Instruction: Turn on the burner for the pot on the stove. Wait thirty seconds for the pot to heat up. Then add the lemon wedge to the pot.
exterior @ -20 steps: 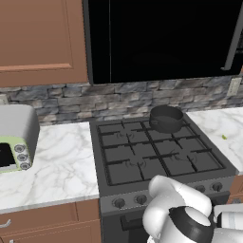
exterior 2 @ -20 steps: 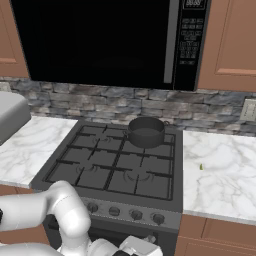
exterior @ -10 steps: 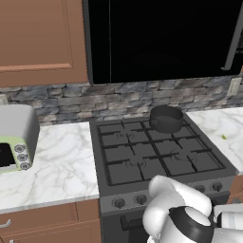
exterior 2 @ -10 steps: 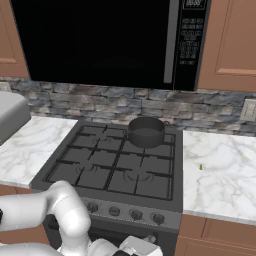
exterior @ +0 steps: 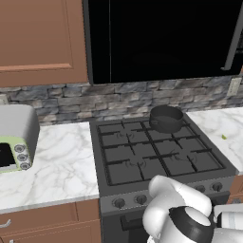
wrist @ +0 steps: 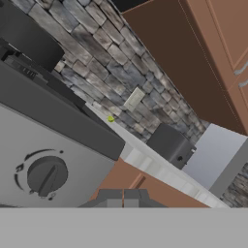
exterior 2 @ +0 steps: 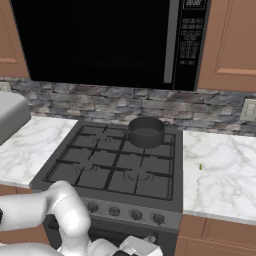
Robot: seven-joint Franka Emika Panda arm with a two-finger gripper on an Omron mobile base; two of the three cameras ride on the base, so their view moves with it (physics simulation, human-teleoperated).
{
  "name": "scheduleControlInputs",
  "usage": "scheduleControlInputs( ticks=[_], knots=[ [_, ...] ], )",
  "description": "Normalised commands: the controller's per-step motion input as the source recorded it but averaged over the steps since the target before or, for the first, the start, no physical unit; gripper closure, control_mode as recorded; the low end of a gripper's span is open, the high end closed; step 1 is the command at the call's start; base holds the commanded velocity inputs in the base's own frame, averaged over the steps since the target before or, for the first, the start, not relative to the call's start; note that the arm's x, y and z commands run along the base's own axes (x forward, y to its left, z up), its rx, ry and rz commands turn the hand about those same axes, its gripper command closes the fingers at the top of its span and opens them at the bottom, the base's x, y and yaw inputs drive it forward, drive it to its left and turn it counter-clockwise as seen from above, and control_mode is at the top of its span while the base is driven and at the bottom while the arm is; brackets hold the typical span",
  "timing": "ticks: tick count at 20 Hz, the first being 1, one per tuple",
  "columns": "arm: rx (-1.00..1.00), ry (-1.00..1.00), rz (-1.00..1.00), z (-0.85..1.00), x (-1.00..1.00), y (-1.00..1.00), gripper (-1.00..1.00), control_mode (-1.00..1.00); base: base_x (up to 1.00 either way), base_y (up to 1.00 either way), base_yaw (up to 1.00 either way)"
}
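Stove (exterior: 156, 156) w/ pot (exterior: 166, 117) rear-right

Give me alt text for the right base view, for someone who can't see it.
A small dark pot sits on the back right burner of a black gas stove under a black microwave. A tiny lemon wedge lies on the marble counter to the right.

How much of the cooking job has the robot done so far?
The burner knob has been turned on. The pot sits on the stove's back right burner, with no flame visible. In hand: the shut end effector is low at the stove front, beside a knob, not touching it. Still left: finishing the wait, and then adding the lemon wedge, which lies on the counter right of the stove.
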Motion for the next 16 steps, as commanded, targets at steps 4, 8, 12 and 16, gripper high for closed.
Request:
scheduleControlInputs(
  ticks=[4, 8, 12, 16],
  knots=[
    [0.00, 0.00, 0.00, 0.00, 0.00, 0.00, 1.00, -1.00, 0.00, 0.00, 0.00],
    [0.00, 0.00, 0.00, 0.00, 0.00, 0.00, 1.00, -1.00, 0.00, 0.00, 0.00],
    [0.00, 0.00, 0.00, 0.00, 0.00, 0.00, 1.00, -1.00, 0.00, 0.00, 0.00],
    [0.00, 0.00, 0.00, 0.00, 0.00, 0.00, 1.00, -1.00, 0.00, 0.00, 0.00]
  ],
)
